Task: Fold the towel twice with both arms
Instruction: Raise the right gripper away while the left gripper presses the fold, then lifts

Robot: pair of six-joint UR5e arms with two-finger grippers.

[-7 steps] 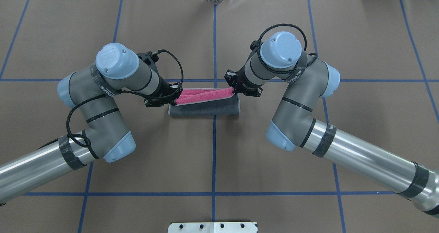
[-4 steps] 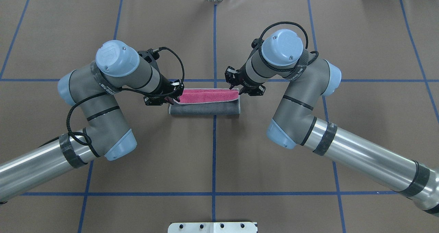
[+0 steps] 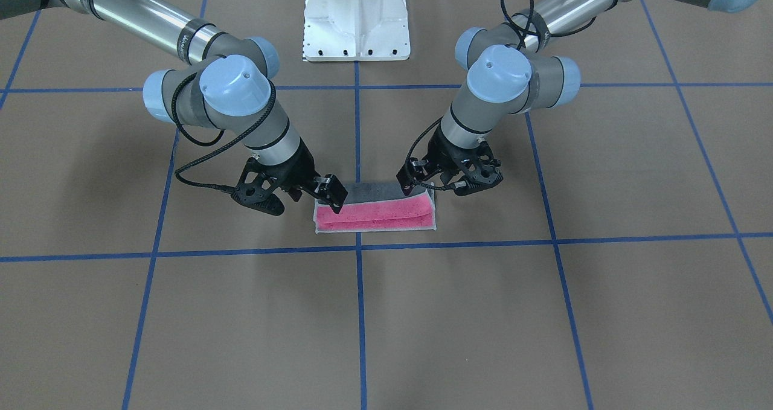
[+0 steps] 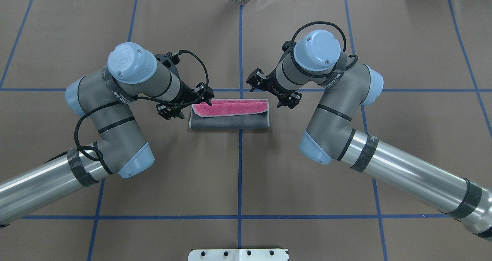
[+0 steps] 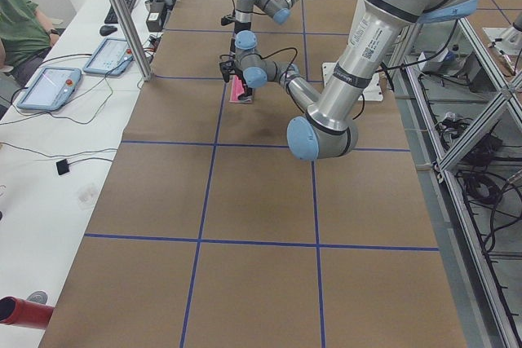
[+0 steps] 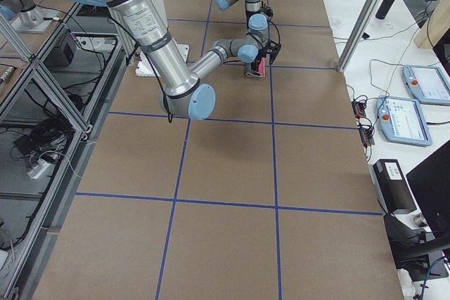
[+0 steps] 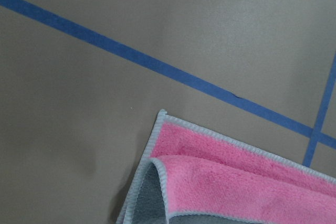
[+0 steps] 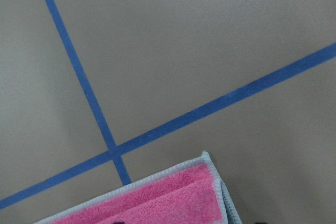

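Observation:
The towel (image 4: 229, 115) lies flat at the table's middle, folded into a long strip with a grey band on my side and a pink band (image 3: 374, 212) on the far side. My left gripper (image 4: 194, 101) hovers just off the towel's far left corner, open and holding nothing. At the far right corner my right gripper (image 4: 269, 93) hangs likewise, open and empty. In the front-facing view the left gripper (image 3: 418, 182) and right gripper (image 3: 333, 198) flank the strip's ends. Each wrist view shows a towel corner (image 7: 231, 177) (image 8: 157, 198) below it and no fingers.
Brown table cover with blue tape grid lines (image 4: 240, 176). The white bolted pedestal (image 3: 356, 20) stands at my base. A person (image 5: 16, 30) sits at a side desk with tablets (image 5: 49, 87). More tablets (image 6: 408, 117) lie on the other side bench.
Both grippers held the pink edge raised, laid it down on the far side and let go. They have since drawn up and slightly away from the corners.

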